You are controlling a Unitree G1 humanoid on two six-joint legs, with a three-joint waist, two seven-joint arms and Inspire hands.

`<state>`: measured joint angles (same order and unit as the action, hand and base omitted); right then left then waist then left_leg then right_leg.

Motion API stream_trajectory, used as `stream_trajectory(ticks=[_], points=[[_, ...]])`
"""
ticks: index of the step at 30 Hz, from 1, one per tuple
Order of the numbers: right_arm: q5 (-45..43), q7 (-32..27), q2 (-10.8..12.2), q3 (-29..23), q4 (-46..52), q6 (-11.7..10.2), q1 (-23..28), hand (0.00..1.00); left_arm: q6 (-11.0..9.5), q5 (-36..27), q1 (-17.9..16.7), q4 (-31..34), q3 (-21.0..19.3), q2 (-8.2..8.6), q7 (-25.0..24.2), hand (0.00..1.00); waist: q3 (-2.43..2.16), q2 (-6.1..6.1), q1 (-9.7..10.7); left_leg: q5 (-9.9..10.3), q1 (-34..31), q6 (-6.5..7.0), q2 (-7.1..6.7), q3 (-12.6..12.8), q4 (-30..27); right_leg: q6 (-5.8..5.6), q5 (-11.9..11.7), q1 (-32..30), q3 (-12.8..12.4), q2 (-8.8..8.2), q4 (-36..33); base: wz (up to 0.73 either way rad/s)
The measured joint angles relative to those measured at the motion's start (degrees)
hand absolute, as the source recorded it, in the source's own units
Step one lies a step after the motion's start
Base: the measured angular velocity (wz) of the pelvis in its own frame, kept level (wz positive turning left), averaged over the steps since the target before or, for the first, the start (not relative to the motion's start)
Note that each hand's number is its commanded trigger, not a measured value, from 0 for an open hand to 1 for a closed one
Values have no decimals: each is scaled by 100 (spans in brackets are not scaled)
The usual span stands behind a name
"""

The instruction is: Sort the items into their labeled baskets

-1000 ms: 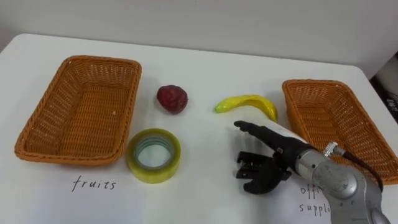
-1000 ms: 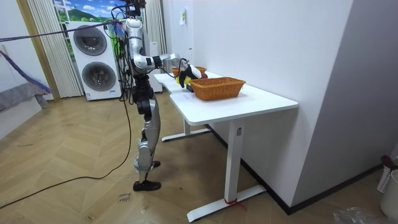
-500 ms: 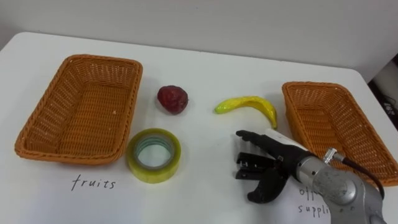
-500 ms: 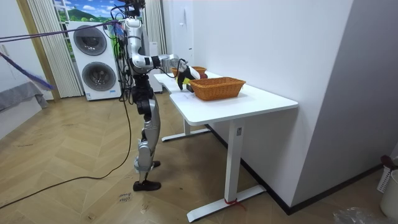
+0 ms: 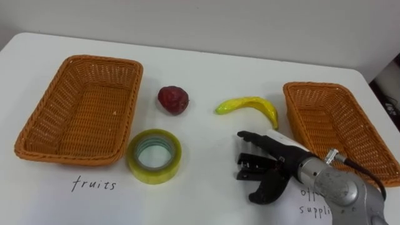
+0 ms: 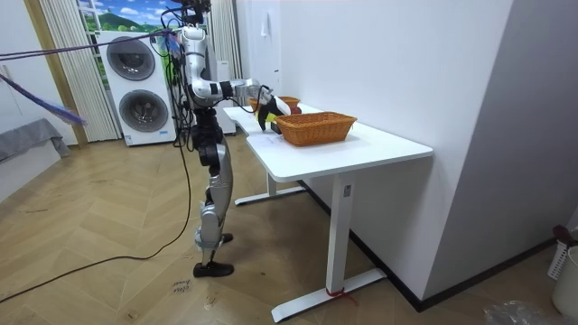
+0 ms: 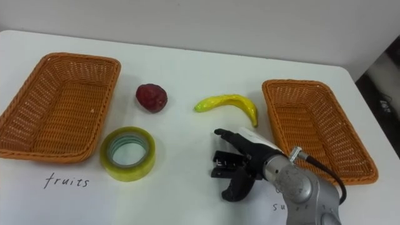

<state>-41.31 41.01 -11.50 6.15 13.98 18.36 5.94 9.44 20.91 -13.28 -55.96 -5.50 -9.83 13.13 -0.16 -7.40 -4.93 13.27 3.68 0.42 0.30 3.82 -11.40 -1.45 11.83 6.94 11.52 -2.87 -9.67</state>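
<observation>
Your white table point(image 5: 200, 75) has a wicker basket point(image 5: 56, 94) on the left and a second basket point(image 5: 331, 125) on the right. The right hand point(image 5: 275, 165) comes in from the near right and hovers low over the tabletop just left of the right basket, loosely open, fingers pointing left. The tape roll point(image 5: 153, 172) lies near the left basket's near right corner. The banana point(image 5: 250, 103) is just beyond the hand, and the red fruit point(image 5: 172, 99) is left of it.

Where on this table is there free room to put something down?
The left basket and the right basket lie empty. The table is bare along its far edge behind the red fruit and banana, and between the tape roll and the robot hand. The middle is mostly bare.
</observation>
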Motion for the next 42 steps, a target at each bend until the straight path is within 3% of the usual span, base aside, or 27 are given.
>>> stream_trajectory(ticks=[25, 27, 28, 42], points=[[-373, 47, -1, 110, 4, 50, -26, 0, 59, -1, -126, 33, 1, 0, 11, 0, -1, -4, -6, 0, 1, 0, -2, -35, -12, -1, -2, 2, -30, 0, -5, 0], [-377, 47, -1, 112, 4, 50, -26, 58, 59, -1, -125, 33, 1, 0, 17, 0, -1, -3, -6, 0, 1, 0, -1, -35, -11, -1, -2, 2, -30, 0, -5, 0], [-378, 47, -1, 112, 4, 50, -26, 100, 59, -1, -125, 33, 1, 0, 17, 0, -1, -3, -6, 0, 1, 0, -1, -35, -11, -1, -2, 2, -30, 0, -5, 0], [-810, -293, 4, 124, -11, 44, -153, 100, 48, -3, -70, 33, 5, 0, 48, 0, 0, -1, -4, 0, 2, 0, -5, -31, -5, -1, -2, 14, -27, -2, 2, 0]])
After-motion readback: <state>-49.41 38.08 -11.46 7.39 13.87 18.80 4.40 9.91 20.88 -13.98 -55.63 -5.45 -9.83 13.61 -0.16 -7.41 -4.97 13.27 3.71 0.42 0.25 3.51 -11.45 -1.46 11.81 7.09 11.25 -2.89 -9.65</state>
